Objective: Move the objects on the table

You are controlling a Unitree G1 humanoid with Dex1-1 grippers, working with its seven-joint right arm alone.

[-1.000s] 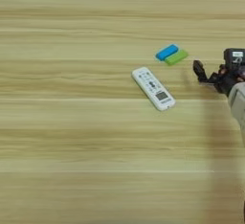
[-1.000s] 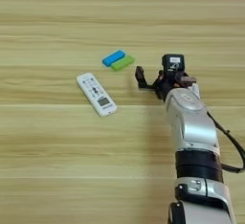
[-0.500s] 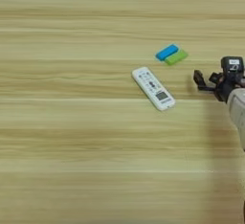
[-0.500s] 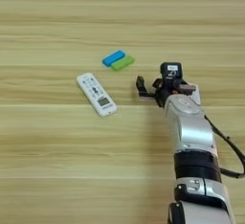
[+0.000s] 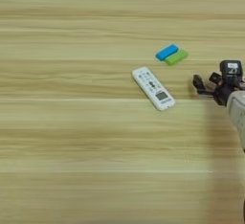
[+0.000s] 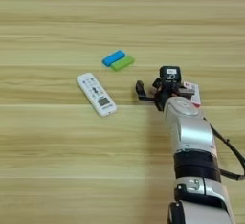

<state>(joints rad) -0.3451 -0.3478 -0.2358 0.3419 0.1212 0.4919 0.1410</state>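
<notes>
- Left eye view: I see my pincer (image 5: 203,85) at the right edge, just above mid-height, black fingers pointing left; I cannot tell how far they are parted. The blue block (image 5: 166,52) and green block (image 5: 175,57) lie touching, right of centre in the upper half; the white remote (image 5: 153,87) lies just below-left of them.
- Right eye view: the silver forearm (image 6: 188,127) rises from the bottom edge on the tabletop (image 6: 48,161). The red piece (image 6: 191,92) with its white label sits just right of the wrist, partly hidden.
</notes>
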